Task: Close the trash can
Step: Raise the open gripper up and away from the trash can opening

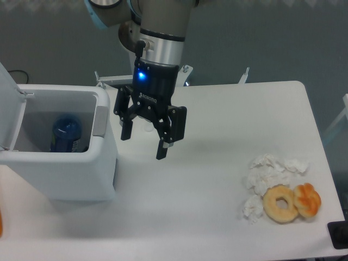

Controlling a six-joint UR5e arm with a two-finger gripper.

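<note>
Camera view is showing the bin sitting at nine o'clock, its lid standing open. The gripper is hovering beside it, fingers spread wide, gripping nothing. The lid is probably light, stiff plastic; pushing its top edge should work. Open table is lying toward three o'clock.

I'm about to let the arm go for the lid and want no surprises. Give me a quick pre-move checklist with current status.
1. Gripper free of any object, fingers spread: ok.
2. Trash can upright on the table: ok.
3. Lid standing open at the far left, partly cut off: ok.
4. Blue bottle below the rim: ok.
5. Gripper already at the lid: not ok, it hangs right of the bin.
6. Hinge condition: cannot tell.
</note>
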